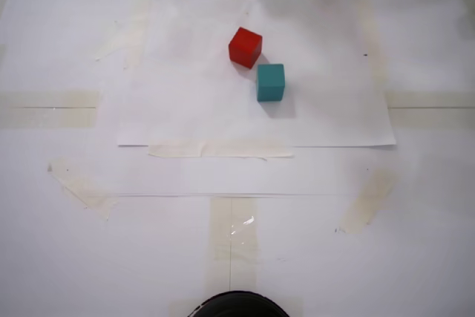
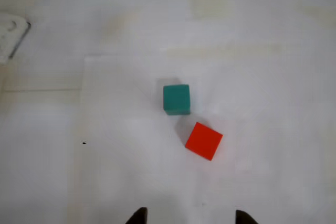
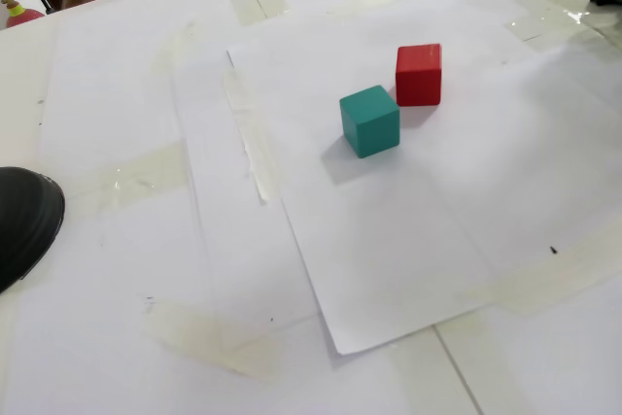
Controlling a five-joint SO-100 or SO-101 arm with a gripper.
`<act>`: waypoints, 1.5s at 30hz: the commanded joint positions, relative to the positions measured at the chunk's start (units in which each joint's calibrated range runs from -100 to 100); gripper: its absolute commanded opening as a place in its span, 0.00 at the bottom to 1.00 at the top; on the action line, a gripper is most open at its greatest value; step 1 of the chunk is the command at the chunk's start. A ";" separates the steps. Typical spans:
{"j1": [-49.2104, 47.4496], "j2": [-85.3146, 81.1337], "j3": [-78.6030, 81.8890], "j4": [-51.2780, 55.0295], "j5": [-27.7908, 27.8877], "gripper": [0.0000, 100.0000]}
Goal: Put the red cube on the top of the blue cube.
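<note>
No legible text, labels or numbers on the cubes, paper or tape.

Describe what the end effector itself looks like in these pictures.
Little shows. In the wrist view, only two dark, pointed fingertips of the end effector poke up from the bottom edge, set apart. No cables, markings or arm body can be made out.

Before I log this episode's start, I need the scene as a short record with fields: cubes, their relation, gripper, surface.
red cube: on the paper, not stacked, turned at an angle to the other cube
blue cube: teal, on the paper, nothing on top
relation: side by side, very close; contact cannot be told
gripper: only fingertips visible at the wrist view's bottom edge, set apart, holding nothing
surface: white paper sheet taped down
</note>
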 commanded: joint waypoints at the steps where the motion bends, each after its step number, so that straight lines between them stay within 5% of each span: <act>1: -0.97 11.39 -12.26 1.42 -1.22 0.26; 45: 4.71 47.61 -15.17 -16.68 -6.74 0.29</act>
